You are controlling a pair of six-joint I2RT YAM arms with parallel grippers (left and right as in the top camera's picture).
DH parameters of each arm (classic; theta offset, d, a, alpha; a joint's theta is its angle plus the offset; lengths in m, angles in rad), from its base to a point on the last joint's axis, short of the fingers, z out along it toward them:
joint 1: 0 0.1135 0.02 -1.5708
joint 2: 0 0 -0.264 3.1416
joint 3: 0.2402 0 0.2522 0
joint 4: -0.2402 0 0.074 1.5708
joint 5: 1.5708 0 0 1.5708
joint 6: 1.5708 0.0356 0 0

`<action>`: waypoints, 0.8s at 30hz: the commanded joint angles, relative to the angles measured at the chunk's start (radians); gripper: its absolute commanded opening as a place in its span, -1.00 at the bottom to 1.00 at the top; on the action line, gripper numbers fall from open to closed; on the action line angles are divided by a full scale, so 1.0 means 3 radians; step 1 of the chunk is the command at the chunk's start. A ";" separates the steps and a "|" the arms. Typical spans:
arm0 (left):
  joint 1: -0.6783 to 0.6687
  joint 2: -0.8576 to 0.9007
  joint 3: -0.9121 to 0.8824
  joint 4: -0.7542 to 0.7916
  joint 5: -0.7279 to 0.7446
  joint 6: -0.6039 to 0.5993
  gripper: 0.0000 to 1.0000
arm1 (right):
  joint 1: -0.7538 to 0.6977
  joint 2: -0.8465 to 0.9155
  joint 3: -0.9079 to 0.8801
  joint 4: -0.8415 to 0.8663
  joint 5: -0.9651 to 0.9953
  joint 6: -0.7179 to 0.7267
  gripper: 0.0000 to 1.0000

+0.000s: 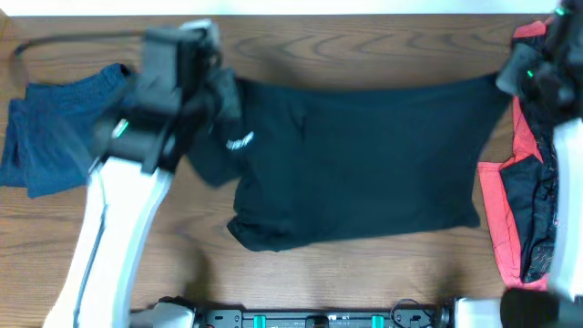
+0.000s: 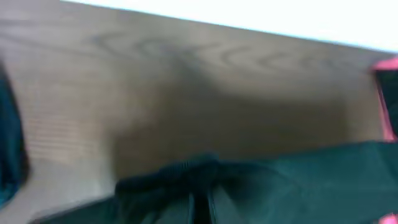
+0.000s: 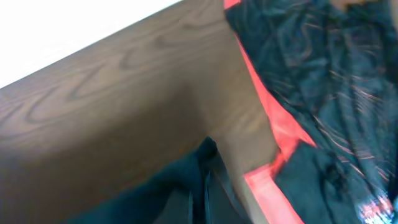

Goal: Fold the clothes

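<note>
A dark teal T-shirt (image 1: 355, 164) is stretched across the middle of the wooden table. My left gripper (image 1: 221, 91) is shut on its left upper part, where the cloth bunches around the fingers (image 2: 199, 199). My right gripper (image 1: 510, 77) is shut on the shirt's upper right corner, and the cloth is pinched between the fingers (image 3: 205, 193). The shirt's far edge hangs taut between the two grippers, and its lower part rests on the table.
A folded blue garment (image 1: 55, 137) lies at the far left. A red and black garment (image 1: 524, 191) lies at the right edge, also in the right wrist view (image 3: 311, 93). A black cable (image 1: 73, 41) runs along the back left.
</note>
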 commanded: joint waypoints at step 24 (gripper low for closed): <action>0.1278 0.1306 0.1642 0.0464 0.1508 -0.0252 -0.88 | -0.0223 0.0890 0.0932 0.1305 0.0439 -0.0336 -0.98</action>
